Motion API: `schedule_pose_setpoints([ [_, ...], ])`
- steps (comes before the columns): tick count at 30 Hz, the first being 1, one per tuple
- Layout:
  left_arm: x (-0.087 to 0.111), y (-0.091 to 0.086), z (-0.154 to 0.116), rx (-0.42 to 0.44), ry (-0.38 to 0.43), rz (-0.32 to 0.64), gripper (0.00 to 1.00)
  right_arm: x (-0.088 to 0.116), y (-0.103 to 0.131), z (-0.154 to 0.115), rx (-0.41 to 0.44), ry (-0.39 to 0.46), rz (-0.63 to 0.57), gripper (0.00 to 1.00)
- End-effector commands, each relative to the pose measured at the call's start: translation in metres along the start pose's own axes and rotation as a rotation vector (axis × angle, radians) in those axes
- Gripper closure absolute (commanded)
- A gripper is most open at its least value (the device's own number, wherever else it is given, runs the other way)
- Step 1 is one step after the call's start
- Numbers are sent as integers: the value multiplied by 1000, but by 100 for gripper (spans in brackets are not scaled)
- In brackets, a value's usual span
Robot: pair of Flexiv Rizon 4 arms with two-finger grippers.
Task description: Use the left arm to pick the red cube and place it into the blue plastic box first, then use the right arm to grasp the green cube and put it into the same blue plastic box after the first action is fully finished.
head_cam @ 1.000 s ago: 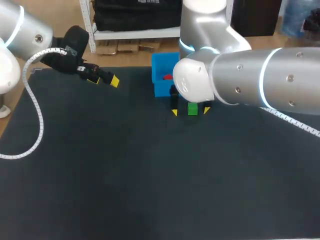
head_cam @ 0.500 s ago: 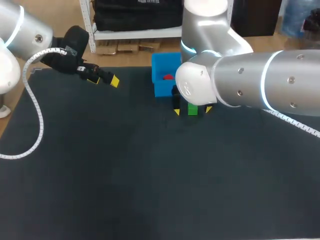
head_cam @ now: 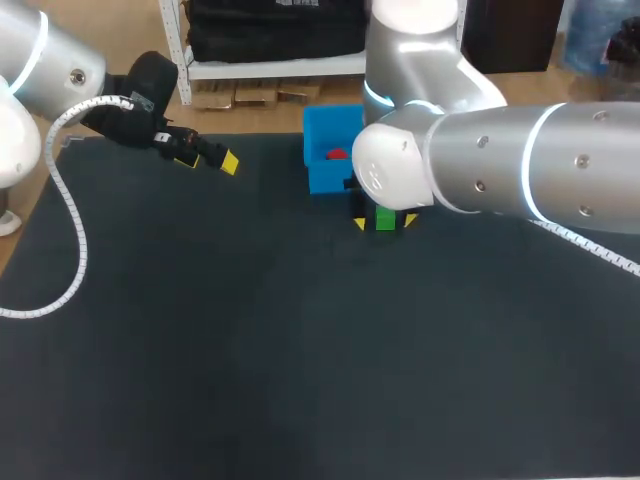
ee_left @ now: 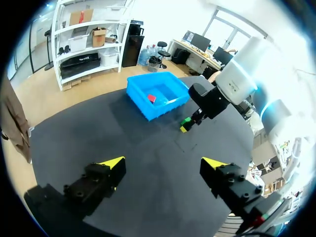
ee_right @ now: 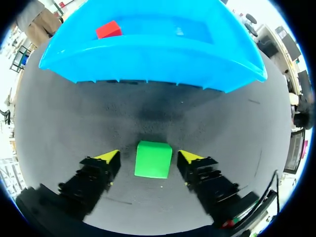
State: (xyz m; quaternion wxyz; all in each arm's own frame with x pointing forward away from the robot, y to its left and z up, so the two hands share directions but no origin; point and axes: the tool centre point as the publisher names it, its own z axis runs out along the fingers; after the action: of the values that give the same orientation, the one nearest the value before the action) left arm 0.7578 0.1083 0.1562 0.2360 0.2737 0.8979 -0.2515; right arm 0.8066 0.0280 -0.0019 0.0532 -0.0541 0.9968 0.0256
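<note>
The black bench (head_cam: pixel 250 350) carries a blue plastic box (head_cam: pixel 322 180) at the upper middle of the head view's frame. A small red cube (head_cam: pixel 336 154) lies inside the box. Just below the box in the frame, a small green cube (head_cam: pixel 385 219) sits on the bench, near the box's front wall but not touching it. The right gripper (head_cam: pixel 385 222), on the arm entering from the right edge, stands over that cube. Its fingers (ee_right: pixel 98 170) flank the cube, one on each side, with a gap on both sides. The left gripper (head_cam: pixel 208 158) hangs in the upper left of the frame, well apart from the box and cubes, fingers spread.
</note>
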Motion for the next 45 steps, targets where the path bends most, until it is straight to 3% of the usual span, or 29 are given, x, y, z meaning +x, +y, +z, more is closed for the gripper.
schedule_pose_setpoints([
  [1, -1, 2, 0, 4, 1, 2, 0, -1, 1, 1, -3, 4, 1, 100],
  [16, -1, 2, 0, 4, 1, 2, 0, 1, 2, -9, -17, -4, -11, 100],
  [45, -1, 2, 0, 4, 1, 2, 0, 4, -15, -81, 6, -19, -46, 100],
])
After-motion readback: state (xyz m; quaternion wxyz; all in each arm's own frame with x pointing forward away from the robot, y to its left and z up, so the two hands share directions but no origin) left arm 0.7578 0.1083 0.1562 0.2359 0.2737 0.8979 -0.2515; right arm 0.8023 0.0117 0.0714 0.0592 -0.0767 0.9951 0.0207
